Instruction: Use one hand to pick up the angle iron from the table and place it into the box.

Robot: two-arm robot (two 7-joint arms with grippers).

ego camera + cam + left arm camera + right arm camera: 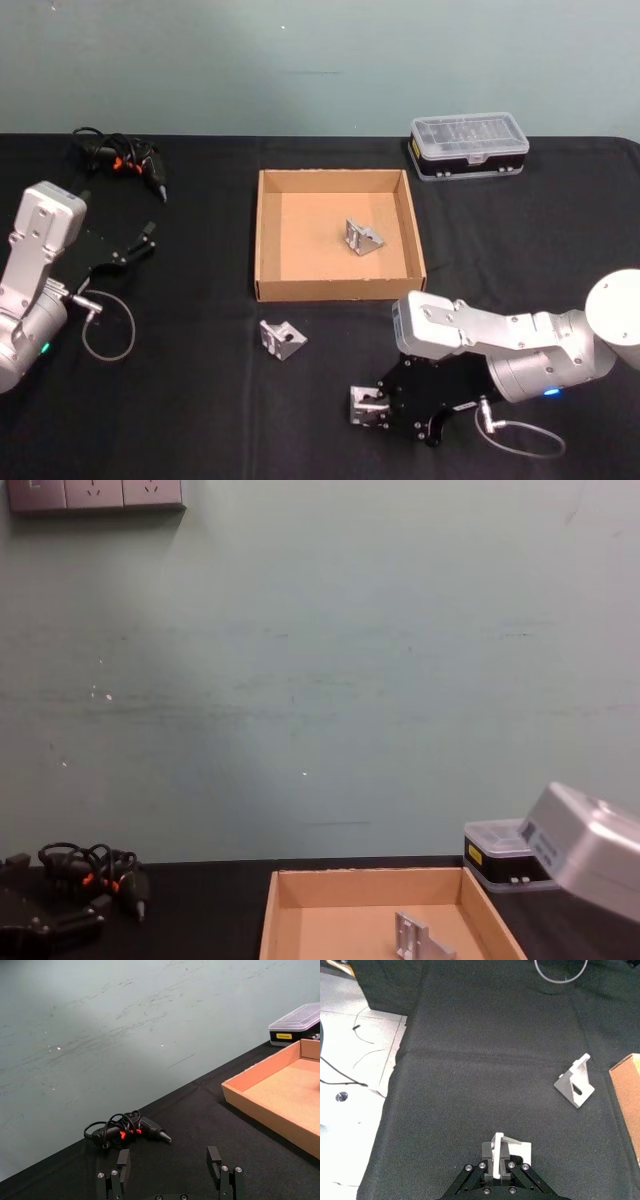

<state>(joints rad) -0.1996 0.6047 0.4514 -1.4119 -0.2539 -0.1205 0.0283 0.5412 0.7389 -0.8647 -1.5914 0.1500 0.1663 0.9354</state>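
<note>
Where right gripper (496, 1159) clamps angle iron (521, 1150), tabletop (485, 1060) spreads.

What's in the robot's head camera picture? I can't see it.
The robot's right hand is shut on a small metal bracket near the front of the black table. Behind it, a cardboard box holds another bracket, and a third bracket lies on the table just in front of the box. The left hand sits open at the left.
</note>
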